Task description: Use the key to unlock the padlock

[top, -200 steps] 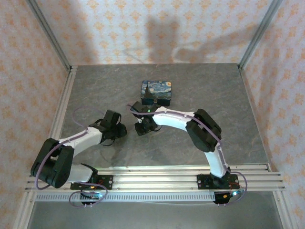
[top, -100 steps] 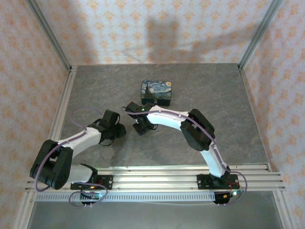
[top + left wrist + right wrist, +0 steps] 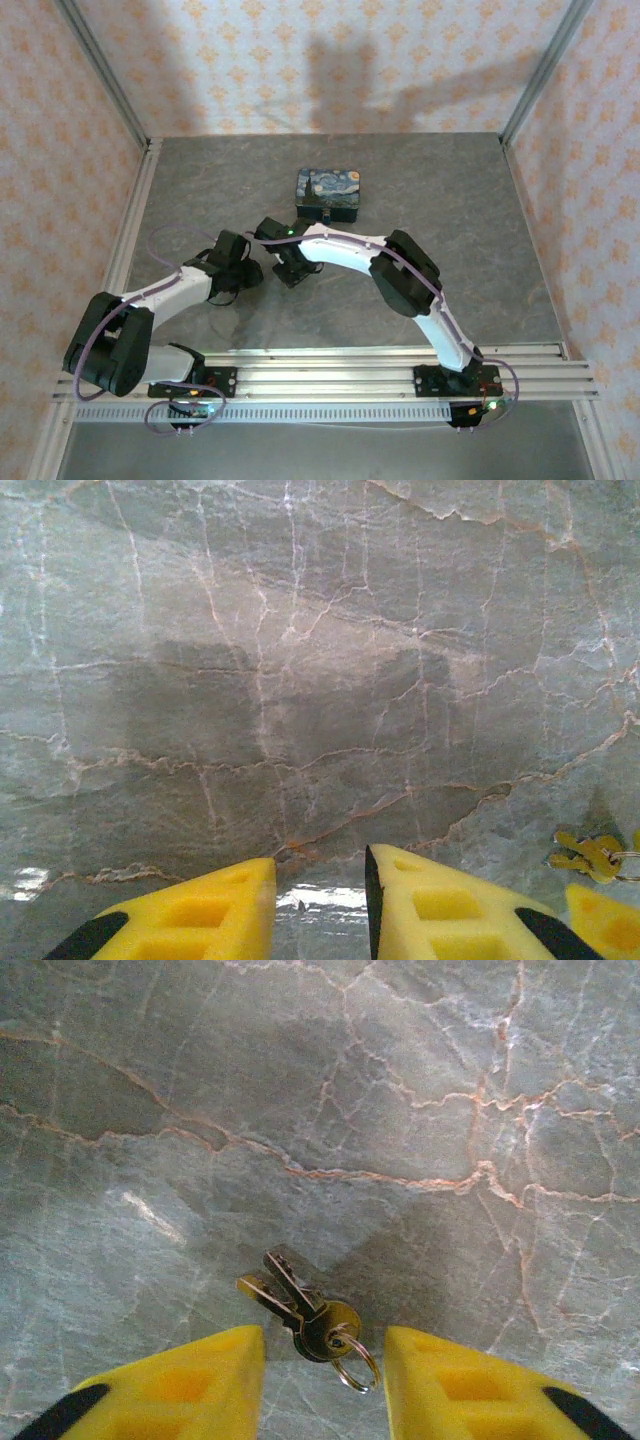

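Lying between the spread right fingers [image 3: 180, 1385], the key [image 3: 298, 1310] is seen untouched on the worktop [image 3: 400, 1080], blade angled away up-left; the left fingers [image 3: 440, 910], also spread, are empty and farther off.

The whole table [image 3: 450, 200] is viewed from above and behind the 2 arm bases [image 3: 195, 380]. The 2 wrist cameras are aimed steeply down, close to its surface; the keys [image 3: 305, 1315] are shared by both.

The grey marbled table [image 3: 480, 200] bears a blue painted box [image 3: 328, 193] and keys [image 3: 308, 1316].
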Controlling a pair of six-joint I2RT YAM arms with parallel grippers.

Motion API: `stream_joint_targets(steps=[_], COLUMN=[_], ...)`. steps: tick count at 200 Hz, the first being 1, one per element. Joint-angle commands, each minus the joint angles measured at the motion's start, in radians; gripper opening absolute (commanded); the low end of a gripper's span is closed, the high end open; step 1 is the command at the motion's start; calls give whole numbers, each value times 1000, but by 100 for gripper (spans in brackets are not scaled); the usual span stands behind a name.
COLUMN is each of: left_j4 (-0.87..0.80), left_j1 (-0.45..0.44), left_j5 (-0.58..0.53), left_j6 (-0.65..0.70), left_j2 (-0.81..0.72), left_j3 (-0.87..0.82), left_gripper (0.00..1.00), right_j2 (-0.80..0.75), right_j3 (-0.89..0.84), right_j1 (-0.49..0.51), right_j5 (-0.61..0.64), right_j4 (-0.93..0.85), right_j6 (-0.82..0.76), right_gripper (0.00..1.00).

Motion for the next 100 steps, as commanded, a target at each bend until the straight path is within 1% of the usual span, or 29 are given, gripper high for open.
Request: stream_joint_targets(steps=[1, 23, 51, 76, 100], left_j4=[-38, -36, -28, -28, -18], left_j1=[10, 12, 16, 33, 60], left_j5=[-37, -38, -25, -14, 22], left_j6=[12, 10, 13, 15, 13], left_j2=[1, 0, -8, -47, -112], left_j3=[-4, -4, -1, -1, -8], left_gripper=[30, 30, 29, 29, 29], right_j2=[33, 19, -27, -100, -190], right_j3=[17, -8, -61, -133, -215], right_j1=[2, 1, 2, -6, -29], right_j5=[34, 44, 72, 117, 110], right_j4=[-58, -48, 3, 95, 210], right_j6=[-23, -22, -26, -14, 25], right_gripper=[29, 13, 0, 0, 0])
